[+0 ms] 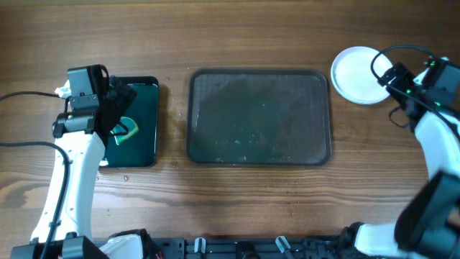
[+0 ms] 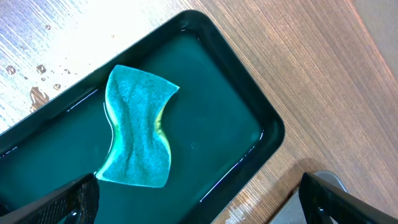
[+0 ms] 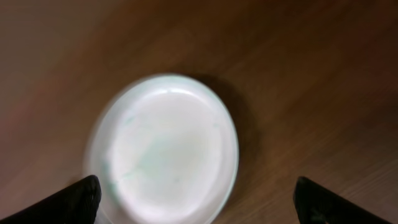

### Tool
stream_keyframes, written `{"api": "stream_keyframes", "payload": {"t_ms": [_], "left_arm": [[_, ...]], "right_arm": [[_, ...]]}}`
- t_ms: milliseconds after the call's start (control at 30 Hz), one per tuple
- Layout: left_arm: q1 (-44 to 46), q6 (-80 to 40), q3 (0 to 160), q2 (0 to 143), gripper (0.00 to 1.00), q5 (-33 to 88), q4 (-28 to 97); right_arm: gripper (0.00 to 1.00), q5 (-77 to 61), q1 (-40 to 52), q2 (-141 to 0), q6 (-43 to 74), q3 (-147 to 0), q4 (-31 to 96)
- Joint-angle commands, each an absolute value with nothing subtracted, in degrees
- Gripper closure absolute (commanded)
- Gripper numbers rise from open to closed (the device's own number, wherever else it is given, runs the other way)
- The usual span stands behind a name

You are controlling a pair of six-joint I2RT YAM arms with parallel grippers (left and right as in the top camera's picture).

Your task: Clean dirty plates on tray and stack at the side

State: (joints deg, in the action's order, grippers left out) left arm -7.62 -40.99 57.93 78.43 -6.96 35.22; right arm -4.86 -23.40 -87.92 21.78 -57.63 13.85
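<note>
The large dark tray [image 1: 259,117] lies at the table's middle with no plates on it. White plates [image 1: 357,75] sit on the table to its right, near the far edge; I cannot tell how many are stacked. In the right wrist view the top plate [image 3: 168,149] shows faint green streaks. My right gripper [image 3: 196,202] is open and empty just above it. My left gripper [image 2: 199,199] is open and empty over the small black tray [image 2: 267,127], above the green sponge [image 2: 137,127].
The small black glossy tray [image 1: 149,92] with the sponge [image 1: 126,130] stands at the left of the large tray. Water drops [image 2: 38,70] lie on the wood beside it. Black cables [image 1: 29,144] run along the left side.
</note>
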Motion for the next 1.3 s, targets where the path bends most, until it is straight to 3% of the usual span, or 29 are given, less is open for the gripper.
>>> {"api": "stream_keyframes", "payload": {"t_ms": [0,267,767,933,1267], "left_arm": [[-7.8,-40.7,58.6,78.5,0.0,-6.9,35.2],[-7.8,-40.7,58.6,78.5,0.0,-6.9,35.2],[-7.8,-40.7,58.6,78.5,0.0,-6.9,35.2],[-7.8,-40.7,58.6,78.5,0.0,-6.9,35.2],[-7.8,-40.7,58.6,78.5,0.0,-6.9,35.2]], "right_arm": [[0.0,-4.4,-21.4,-75.5,21.3,-58.1,22.1],[0.0,-4.5,-16.4,-67.9,21.2,-58.0,40.7],[0.0,-2.6,-16.4,-69.6,21.1,-57.8,41.9],[0.0,-2.5,-13.2,-61.8,21.0,-51.5,34.4],[0.0,-2.6,-4.2,-27.4,20.9,-21.3,4.6]]}}
